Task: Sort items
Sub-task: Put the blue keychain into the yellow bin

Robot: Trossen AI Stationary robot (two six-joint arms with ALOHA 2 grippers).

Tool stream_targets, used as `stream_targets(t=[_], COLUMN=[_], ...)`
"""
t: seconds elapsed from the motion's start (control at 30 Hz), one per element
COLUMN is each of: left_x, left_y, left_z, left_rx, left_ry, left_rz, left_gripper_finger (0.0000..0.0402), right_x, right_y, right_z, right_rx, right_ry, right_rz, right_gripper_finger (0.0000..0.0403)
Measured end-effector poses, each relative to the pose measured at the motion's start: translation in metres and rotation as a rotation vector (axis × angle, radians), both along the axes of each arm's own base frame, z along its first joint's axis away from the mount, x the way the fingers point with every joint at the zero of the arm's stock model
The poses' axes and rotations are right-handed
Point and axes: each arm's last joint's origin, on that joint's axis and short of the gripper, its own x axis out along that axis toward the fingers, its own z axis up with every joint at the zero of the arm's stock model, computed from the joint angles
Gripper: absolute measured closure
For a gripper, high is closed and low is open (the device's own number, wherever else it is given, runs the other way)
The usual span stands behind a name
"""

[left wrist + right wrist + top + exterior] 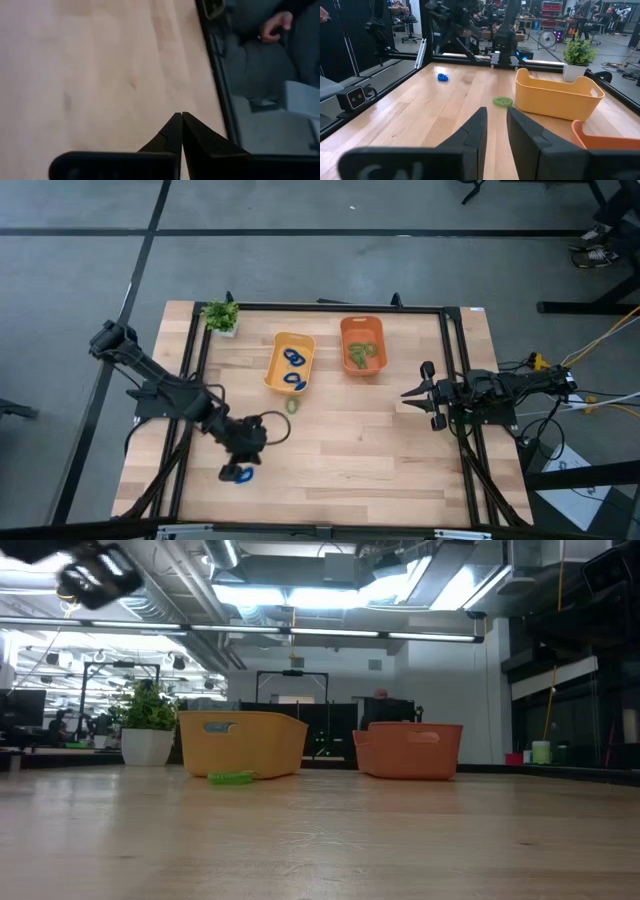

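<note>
while the sorting stands nearly done, the left claw hangs clenched and empty beside a lone blue ring near the front left of the wooden surface, seemingly poised to collect it. a green ring lies loose just in front of the yellow bin, which already holds blue rings; the orange bin beside it holds green rings, suggesting a split by colour. the right claw waits at the surface's right edge, fingers slightly parted, gripping nothing. the overhead view leaves it unclear whether the left claw touches the blue ring (its own wrist camera shows only bare wood past the shut tips). a potted plant sits at the back left corner. from table height the bin walls hide their contents.
</note>
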Motion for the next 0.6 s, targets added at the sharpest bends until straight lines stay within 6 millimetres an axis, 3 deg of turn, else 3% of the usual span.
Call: stream_targets(t=[0.23,0.6], left_x=[-0.022,-0.043], left_y=[-0.022,-0.031], left_z=[-0.011,-0.033], left_rx=[-0.076,-0.092], left_ry=[0.113,0.216], left_rz=[0.034,0.222], left_gripper_finger=[0.0398,0.0387], right_x=[0.000,0.000], right_y=[0.000,0.000], right_z=[0.000,0.000], right_rx=[0.000,0.000], right_ry=[0.000,0.000], right_rz=[0.000,0.000], right_gripper_finger=[0.0327,0.0327])
